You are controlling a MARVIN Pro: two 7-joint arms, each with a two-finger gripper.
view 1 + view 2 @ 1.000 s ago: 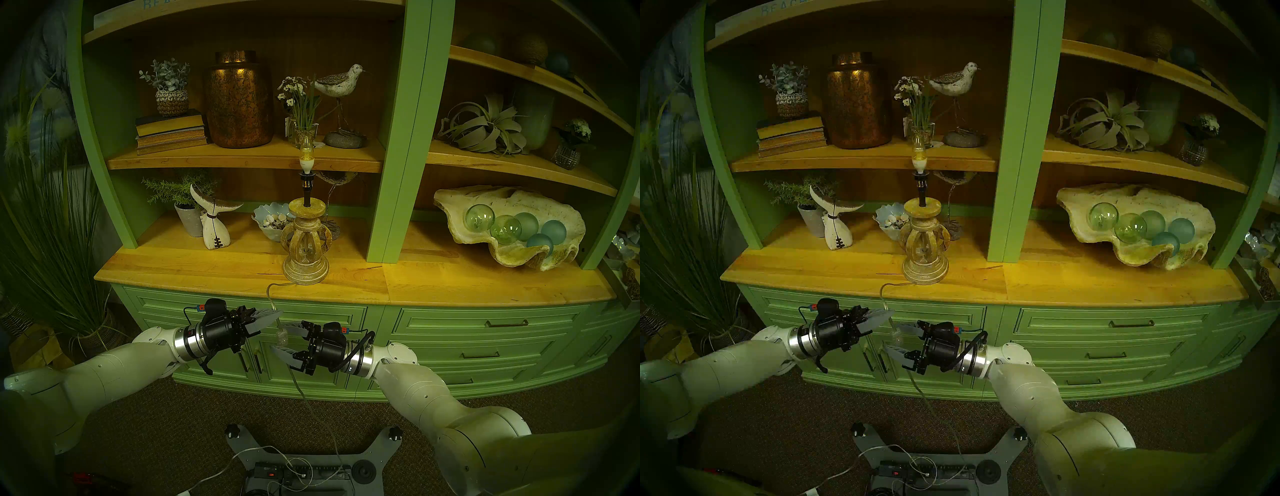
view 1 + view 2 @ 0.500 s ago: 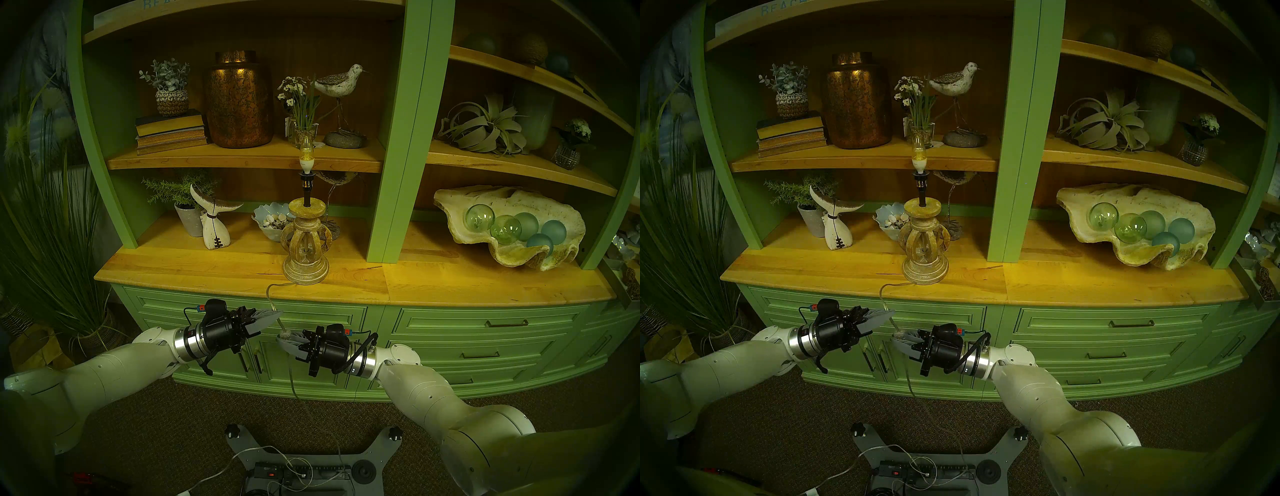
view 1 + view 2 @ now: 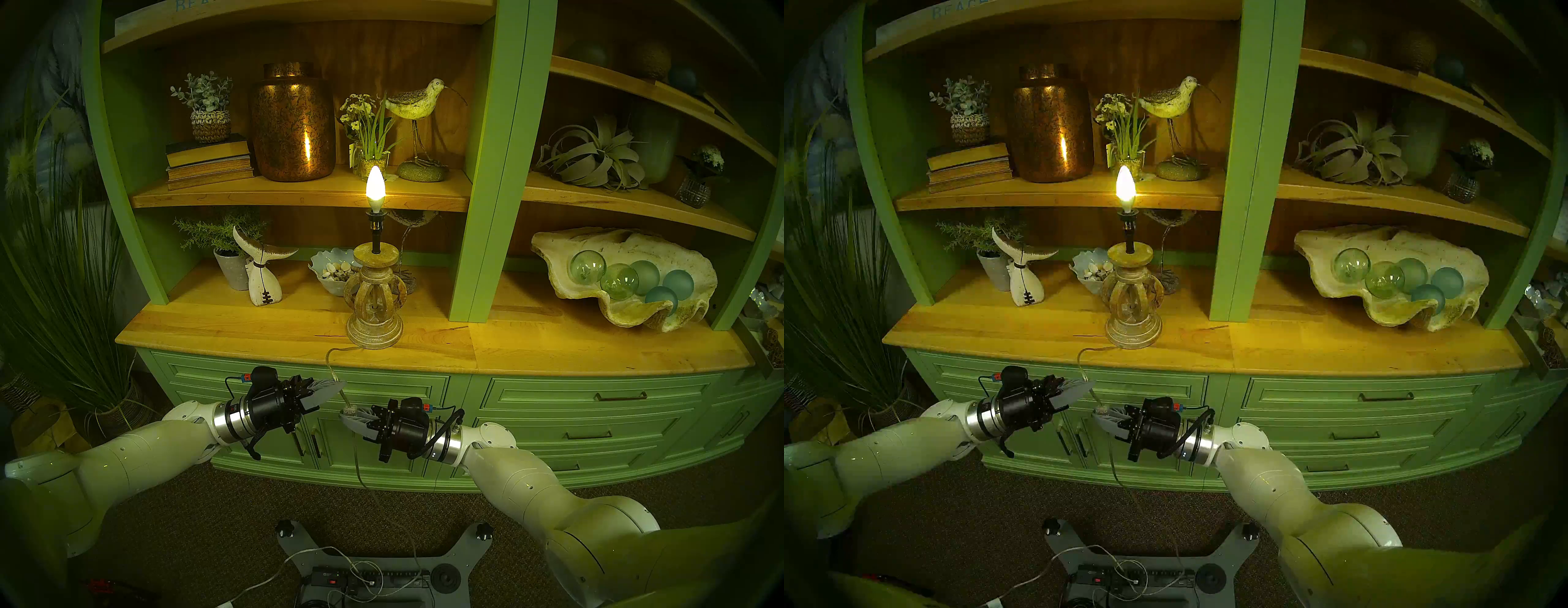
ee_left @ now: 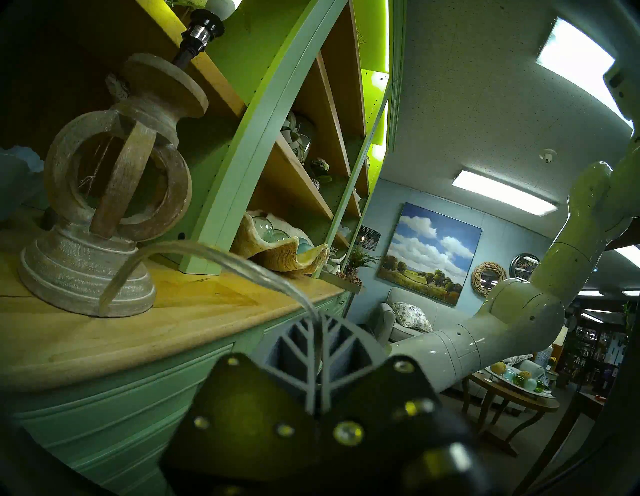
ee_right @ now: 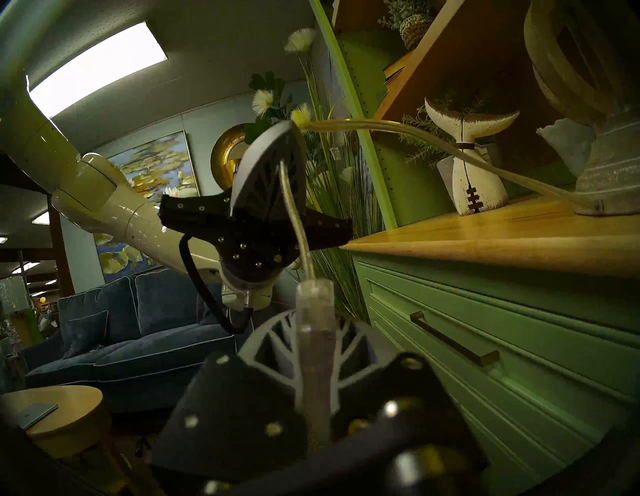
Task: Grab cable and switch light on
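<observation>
The candle-shaped bulb (image 3: 375,185) glows bright on its black stem above the beige wooden lamp base (image 3: 374,297) on the counter. The clear cable (image 3: 332,365) runs from the base over the counter edge and down. My left gripper (image 3: 339,387) is shut on the cable just below the edge; the left wrist view shows the cable (image 4: 221,258) entering my shut fingers (image 4: 322,343). My right gripper (image 3: 348,417) is shut on the clear inline switch block (image 3: 350,411), seen close in the right wrist view (image 5: 315,311). Below it the cable hangs to the floor.
A black power strip (image 3: 365,579) lies on the robot base on the carpet. Green drawers with handles (image 3: 621,397) are behind the grippers. A whale-tail figure (image 3: 263,271), a shell bowl (image 3: 333,271) and a big shell with green glass balls (image 3: 623,278) stand on the counter. Tall grass plant (image 3: 59,276) at left.
My right gripper closed from open onto the switch block and shifted slightly. The bulb went from dark to lit. The left gripper stayed still on the cable.
</observation>
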